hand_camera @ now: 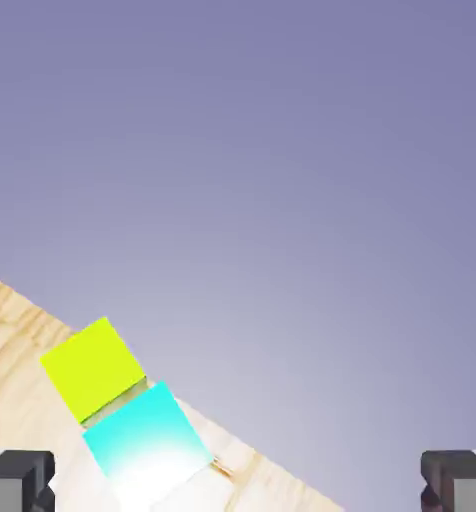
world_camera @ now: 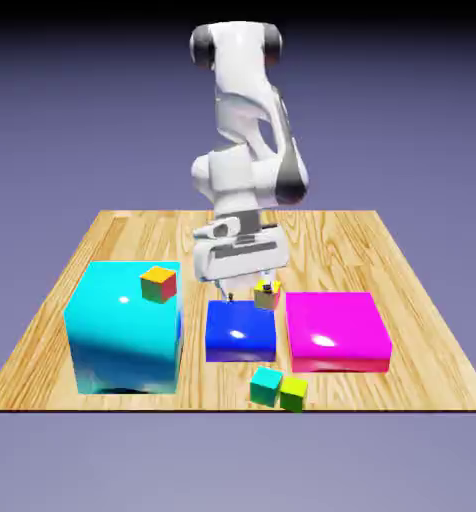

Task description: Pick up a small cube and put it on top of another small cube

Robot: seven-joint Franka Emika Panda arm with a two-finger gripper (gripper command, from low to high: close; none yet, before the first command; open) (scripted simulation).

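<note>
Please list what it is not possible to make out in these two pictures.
- Exterior view: the underside of the small yellow-topped cube at the blue block's back right corner, facing away from the camera.
- Hand view: the teal cube's lower part, lost in glare.
- Hand view: most of the table, cut off by the edges.

Backdrop: plain blue-violet, darkening to black along the exterior view's top. Table (world_camera: pixel 332 240): light wood, visible grain, straight edges. Lighting: bright on the tabletop; source not determinable, apparently overhead.
</note>
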